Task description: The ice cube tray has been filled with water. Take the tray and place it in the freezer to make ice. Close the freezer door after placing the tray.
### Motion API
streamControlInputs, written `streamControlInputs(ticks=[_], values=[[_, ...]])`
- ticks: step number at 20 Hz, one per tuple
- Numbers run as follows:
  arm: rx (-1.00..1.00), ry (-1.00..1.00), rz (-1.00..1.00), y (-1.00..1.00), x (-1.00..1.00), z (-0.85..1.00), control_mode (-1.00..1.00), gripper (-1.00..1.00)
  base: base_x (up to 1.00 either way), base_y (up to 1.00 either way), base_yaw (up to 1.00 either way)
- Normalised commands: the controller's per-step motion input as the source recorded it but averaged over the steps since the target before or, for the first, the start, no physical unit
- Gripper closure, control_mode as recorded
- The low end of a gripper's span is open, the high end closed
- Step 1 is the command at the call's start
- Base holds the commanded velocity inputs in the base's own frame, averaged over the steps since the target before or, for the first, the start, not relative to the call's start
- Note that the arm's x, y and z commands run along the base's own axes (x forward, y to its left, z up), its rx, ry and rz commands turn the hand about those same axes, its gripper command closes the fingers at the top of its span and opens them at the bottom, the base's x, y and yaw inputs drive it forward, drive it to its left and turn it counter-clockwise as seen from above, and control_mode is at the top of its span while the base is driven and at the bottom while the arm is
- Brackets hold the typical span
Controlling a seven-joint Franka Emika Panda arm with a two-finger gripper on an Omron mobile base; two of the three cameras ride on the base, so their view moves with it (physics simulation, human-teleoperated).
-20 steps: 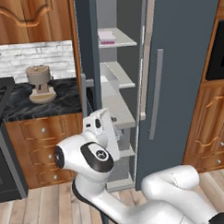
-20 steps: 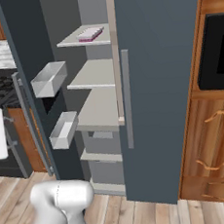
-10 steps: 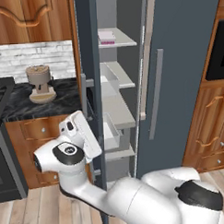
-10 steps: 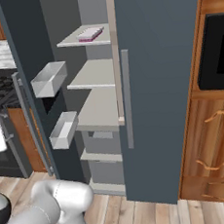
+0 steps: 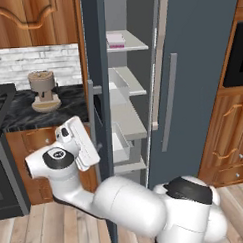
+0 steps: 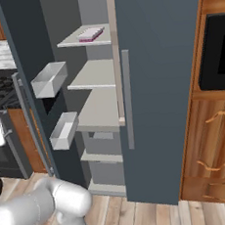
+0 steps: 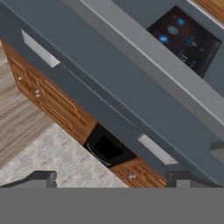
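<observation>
With my pincer [image 7: 109, 178] spread wide and holding nothing, I look along it at the outer face of the freezer door [image 7: 131, 87], its black dispenser panel [image 7: 186, 37] off to one side and its silver bar handle [image 7: 144, 50] running across the hand view. In the left base view the hand sits low, just beside the door's edge, on the outer side near the wooden cabinets and the dark desk [image 5: 38, 109] that carries a small brown appliance [image 5: 43, 89]. The door stands wide open, with grey bins [image 6: 52, 79] on its inner side. Beyond it, inside the freezer [image 6: 165, 79], the ice cube tray [image 6: 91, 34] already lies flat on the top shelf [image 6: 75, 39], so I judge that only the closing is left. The door looks to me like a tall, stiff, fairly heavy slab that swings on a hinge. I would not pinch its smooth face, which I expect to be slippery. I would rather push flat against the outer panel, out near the handle side, far from the hinge. The bins could rattle if I shove hard.
</observation>
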Motion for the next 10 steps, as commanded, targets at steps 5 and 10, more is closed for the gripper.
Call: streamControlInputs(ticks=[5, 10], values=[[0.00, 0.10, -0.03, 0.05, 0.25, -0.02, -1.00, -1.00, 0.00, 0.00, 0.00], [0.00, 0.28, 0.00, 0.29, 0.13, -0.07, -1.00, -1.00, 0.00, 0.00, 0.00]])
